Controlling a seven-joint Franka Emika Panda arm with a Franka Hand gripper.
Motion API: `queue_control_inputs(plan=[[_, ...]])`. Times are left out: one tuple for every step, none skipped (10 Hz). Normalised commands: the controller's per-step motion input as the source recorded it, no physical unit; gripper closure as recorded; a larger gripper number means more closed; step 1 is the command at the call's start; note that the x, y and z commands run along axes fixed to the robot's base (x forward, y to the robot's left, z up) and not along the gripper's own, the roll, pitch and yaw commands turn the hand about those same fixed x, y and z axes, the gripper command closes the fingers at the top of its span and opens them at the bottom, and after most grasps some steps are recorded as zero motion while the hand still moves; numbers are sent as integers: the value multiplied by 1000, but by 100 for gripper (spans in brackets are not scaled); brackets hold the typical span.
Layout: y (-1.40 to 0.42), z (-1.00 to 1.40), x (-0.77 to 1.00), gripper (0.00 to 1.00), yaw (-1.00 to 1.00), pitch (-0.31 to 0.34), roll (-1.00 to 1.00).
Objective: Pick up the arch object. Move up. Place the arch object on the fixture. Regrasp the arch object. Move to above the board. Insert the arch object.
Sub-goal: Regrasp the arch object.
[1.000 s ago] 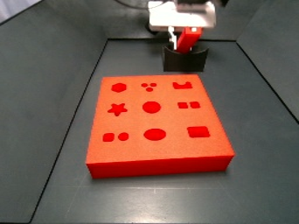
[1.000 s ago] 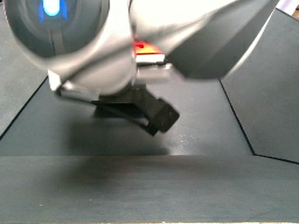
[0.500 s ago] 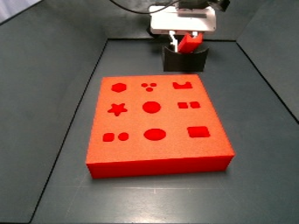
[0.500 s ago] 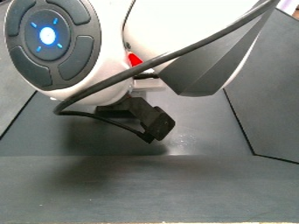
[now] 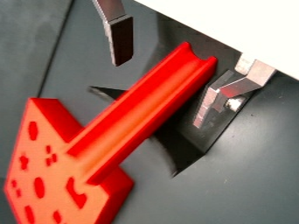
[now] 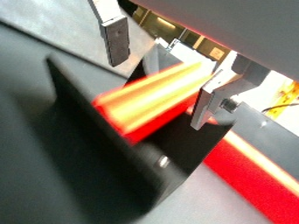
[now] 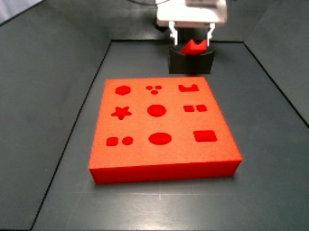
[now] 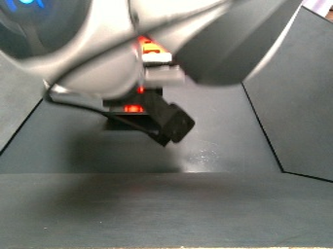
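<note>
In a wrist view, the claw (image 5: pixel 176 74) is spread wide, its two silver fingers (image 5: pixel 118 37) standing clear on either side of the arch object (image 5: pixel 146 105). This long red prism lies between them, groove up, with a gap on both sides. Below it, the red board (image 5: pixel 52 179) shows its cut-outs. One claw, one arch object and one board appear here.

In a wrist view from closer in, the arch object (image 6: pixel 158 94) rests on the dark fixture (image 6: pixel 111 153), and the fingers (image 6: pixel 114 37) do not touch it.

In a side view, the claw (image 7: pixel 193 34) hangs over the single fixture (image 7: pixel 193 61) at the far end of the dark worktop (image 7: pixel 272 153). The board (image 7: pixel 161 128) lies well apart, with nine cut-out shapes.

In a side view blocked mostly by the arm, only the fixture (image 8: pixel 154 115) and some red are clear.

The step in hand is drawing the open claw away after letting go of the prism; next is likely the regrasp: centre the fingers on the prism's long sides, close squarely, and lift straight so it does not tilt.
</note>
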Motion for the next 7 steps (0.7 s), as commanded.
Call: queue_control_inputs(plan=[[0, 1000, -34, 0, -2, 19, 9], [-1, 923, -39, 0, -3, 18, 20], [-2, 622, -38, 0, -2, 21, 42], [-3, 497, -36, 0, -1, 25, 47], [-1, 252, -32, 0, 0, 36, 52], [-1000, 950, -12, 0, 5, 74, 1000], [-1000, 891, -6, 0, 5, 72, 1000]])
